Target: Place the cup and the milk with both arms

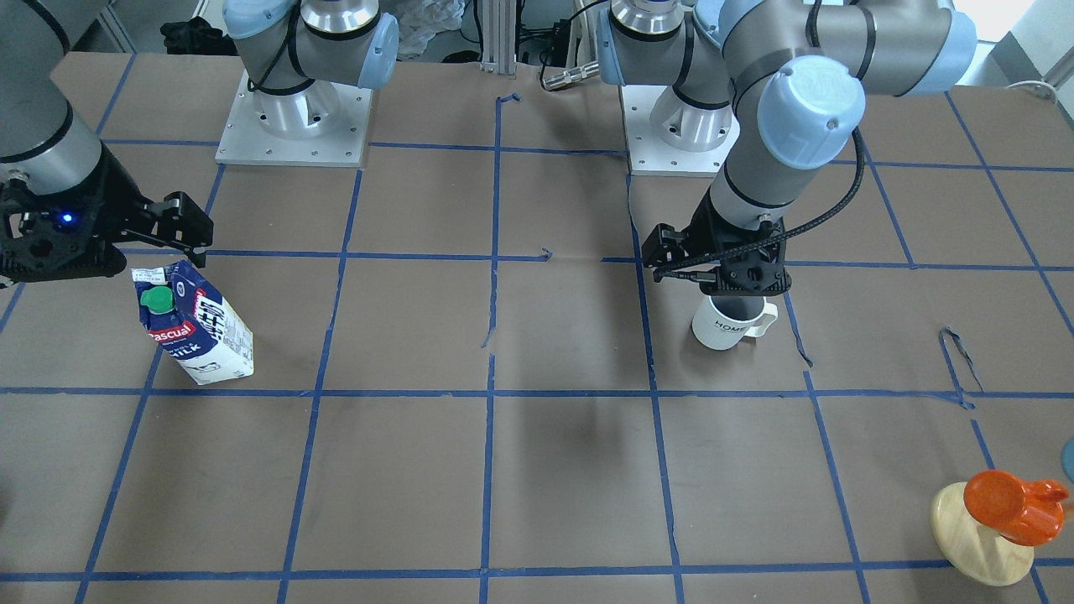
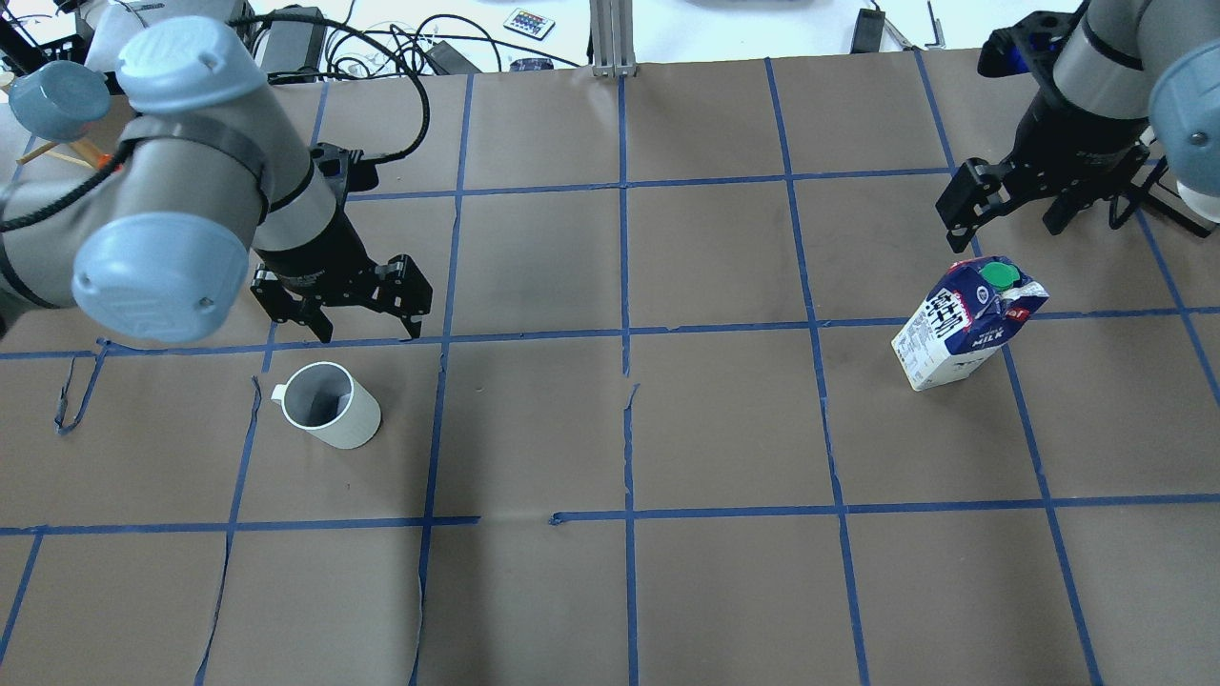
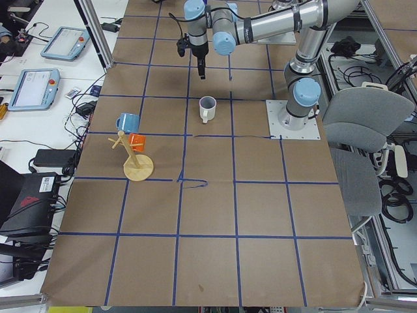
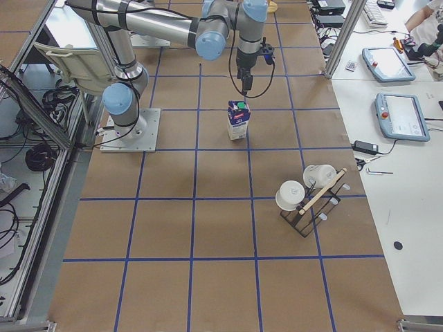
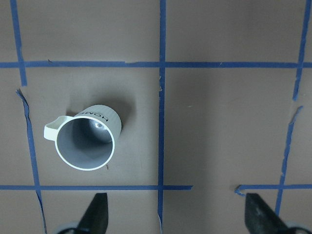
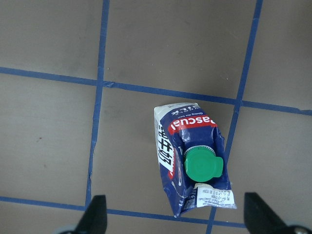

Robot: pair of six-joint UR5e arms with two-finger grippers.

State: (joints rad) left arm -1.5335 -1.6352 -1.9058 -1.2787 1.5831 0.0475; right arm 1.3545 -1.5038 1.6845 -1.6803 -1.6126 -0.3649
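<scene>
The white cup stands upright on the brown table, handle to the view's left; it also shows in the left wrist view with "HOME" on its side. My left gripper hangs open above and just behind it, off to one side; its fingertips show at the bottom of the wrist view. The blue and white milk carton stands upright with its green cap up, also in the right wrist view. My right gripper is open and empty above and behind the carton.
A wooden mug stand with an orange mug stands near the table's edge on my left side. A rack with white mugs stands beyond the milk on my right side. Blue tape lines grid the brown paper, torn in places.
</scene>
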